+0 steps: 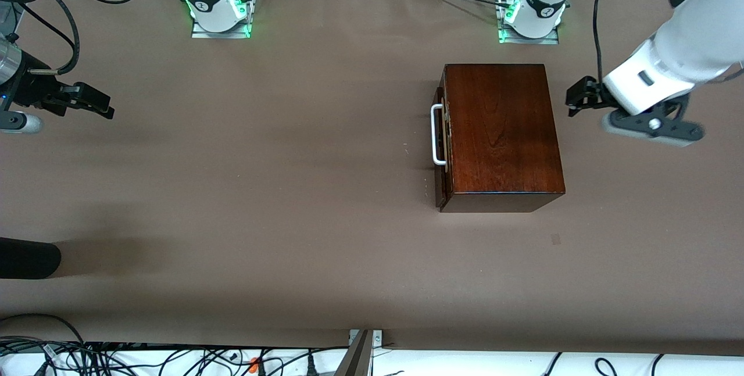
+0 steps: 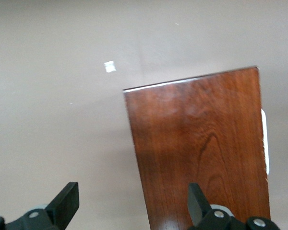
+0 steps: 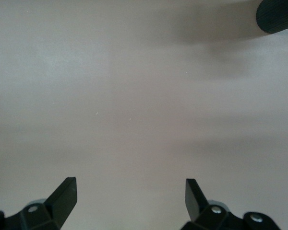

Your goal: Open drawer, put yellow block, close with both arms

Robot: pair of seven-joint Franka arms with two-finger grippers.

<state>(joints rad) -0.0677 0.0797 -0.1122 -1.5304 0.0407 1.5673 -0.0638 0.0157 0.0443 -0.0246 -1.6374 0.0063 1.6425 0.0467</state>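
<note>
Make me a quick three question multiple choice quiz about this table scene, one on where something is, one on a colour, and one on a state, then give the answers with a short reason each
1. Which end of the table is the wooden box nearer to?
A. the right arm's end
B. the left arm's end
C. dead centre

2. What colour is the loop handle on the drawer front?
A. black
B. yellow
C. white

3. How do the left gripper and right gripper stand?
A. both open, holding nothing
B. both shut on a block
C. left shut, right open

Answers:
1. B: the box sits below the left arm's base and beside the left gripper in the front view.
2. C: the handle shows as a white loop against the dark wood.
3. A: each wrist view shows the two fingers wide apart with only table or box top between them.
</note>
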